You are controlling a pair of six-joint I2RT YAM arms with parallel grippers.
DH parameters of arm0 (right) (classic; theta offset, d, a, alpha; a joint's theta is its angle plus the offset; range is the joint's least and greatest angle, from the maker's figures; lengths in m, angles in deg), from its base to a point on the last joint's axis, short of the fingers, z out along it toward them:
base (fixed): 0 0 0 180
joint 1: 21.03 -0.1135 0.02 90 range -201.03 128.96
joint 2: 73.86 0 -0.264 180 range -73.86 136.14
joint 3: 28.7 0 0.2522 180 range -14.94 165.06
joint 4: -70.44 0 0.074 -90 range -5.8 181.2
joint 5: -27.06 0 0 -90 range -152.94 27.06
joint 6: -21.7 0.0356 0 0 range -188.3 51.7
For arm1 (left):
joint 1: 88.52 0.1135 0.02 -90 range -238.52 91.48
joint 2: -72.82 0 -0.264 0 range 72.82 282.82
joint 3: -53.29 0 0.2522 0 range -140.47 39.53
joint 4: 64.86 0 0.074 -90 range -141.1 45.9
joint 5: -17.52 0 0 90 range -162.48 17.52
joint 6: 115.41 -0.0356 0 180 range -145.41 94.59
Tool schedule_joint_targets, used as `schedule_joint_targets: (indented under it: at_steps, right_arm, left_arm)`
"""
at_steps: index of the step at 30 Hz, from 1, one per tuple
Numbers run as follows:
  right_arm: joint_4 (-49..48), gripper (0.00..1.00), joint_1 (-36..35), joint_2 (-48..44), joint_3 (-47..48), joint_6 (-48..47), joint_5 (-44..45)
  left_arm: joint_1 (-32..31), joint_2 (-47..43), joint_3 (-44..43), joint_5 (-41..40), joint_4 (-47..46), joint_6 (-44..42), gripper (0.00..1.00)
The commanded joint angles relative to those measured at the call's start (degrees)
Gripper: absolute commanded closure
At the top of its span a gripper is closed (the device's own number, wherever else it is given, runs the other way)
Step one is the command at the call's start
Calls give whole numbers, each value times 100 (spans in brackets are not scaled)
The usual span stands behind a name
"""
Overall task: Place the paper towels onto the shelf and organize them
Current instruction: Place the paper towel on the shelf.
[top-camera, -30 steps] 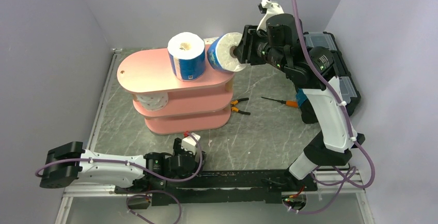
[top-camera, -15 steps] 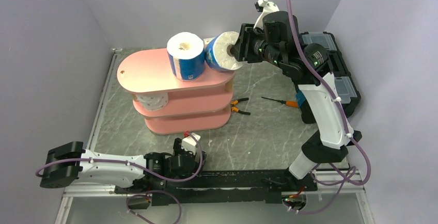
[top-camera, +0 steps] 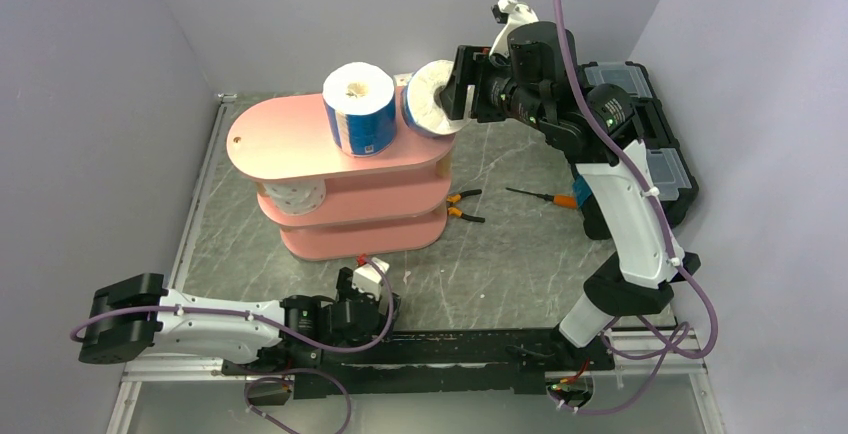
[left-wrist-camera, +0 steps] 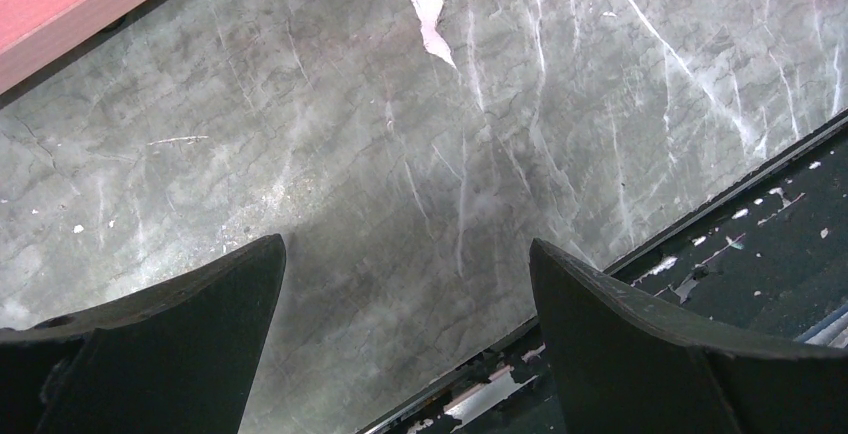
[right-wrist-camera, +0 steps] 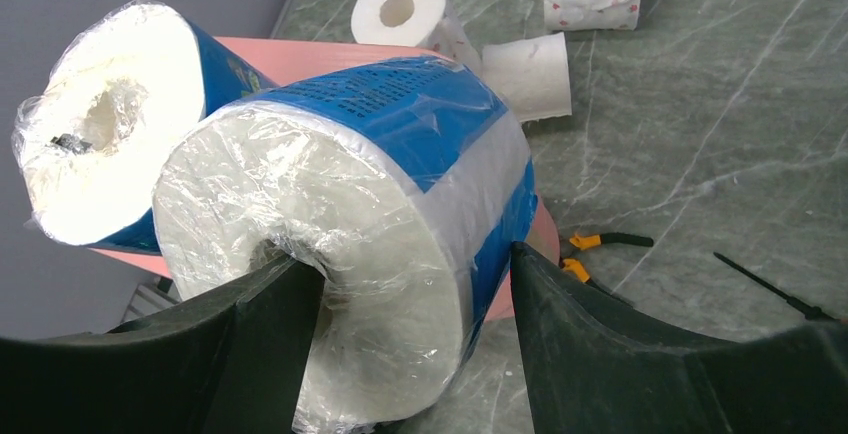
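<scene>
As the right gripper (right-wrist-camera: 410, 274) spreads its jaws wider than a second ago, the tilted blue-wrapped roll (right-wrist-camera: 400, 174) lies between them at the right end of the top board of the shelf (top-camera: 280, 139), beside the upright blue-wrapped roll (top-camera: 360, 109). Whether the fingers still pinch it I cannot tell. This looks like the release. Crinkled clear film and a blue band cover its white paper. The left gripper (left-wrist-camera: 405, 324) hangs wide open, empty.
</scene>
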Motion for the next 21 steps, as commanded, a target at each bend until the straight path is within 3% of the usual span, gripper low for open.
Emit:
schedule_joint_targets:
  at_steps: [1,7,12,21]
  right_arm:
    - [-167,30,10,-67,-8,-10,-66]
    - [-291,28,88,-131,-130,114,39]
    - [-905,30,468,-523,-748,545,-691]
    - [-890,27,580,-320,-677,691,-1200]
  left_arm:
    - [-44,-11,-190,-22,-166,-58,1]
    - [-40,-32,-188,-40,-149,-38,1]
    - [-40,-31,-179,-31,-179,-52,1]
    - [-42,-85,-110,-21,-243,-59,1]
